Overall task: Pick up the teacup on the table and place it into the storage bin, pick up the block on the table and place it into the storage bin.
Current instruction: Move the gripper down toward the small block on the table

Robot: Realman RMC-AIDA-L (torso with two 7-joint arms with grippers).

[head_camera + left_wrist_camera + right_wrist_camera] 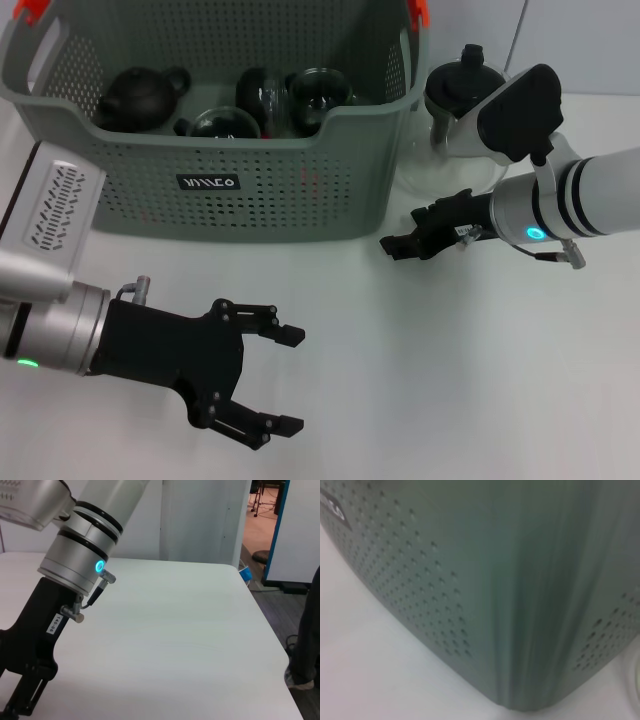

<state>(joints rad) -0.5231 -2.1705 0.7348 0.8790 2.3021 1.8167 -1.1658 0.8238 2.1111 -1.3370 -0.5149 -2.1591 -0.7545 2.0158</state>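
Note:
The storage bin [230,150] stands at the back of the table; its rounded corner [520,605] fills the right wrist view. Inside it lie a black teapot [140,97] and glass teacups [318,95]. No teacup and no block show on the table top; the block is out of view. My left gripper [275,380] hovers over the near table, open and empty. My right gripper [400,230] sits beside the bin's right front corner, pointing at it, with its fingers apart and nothing between them. The left wrist view shows the right arm [75,555] over bare table.
A glass teapot with a black lid [458,85] stands just right of the bin, behind my right arm. The white table [420,380] stretches in front of the bin. Beyond the table's far edge [260,605] is a pale wall panel.

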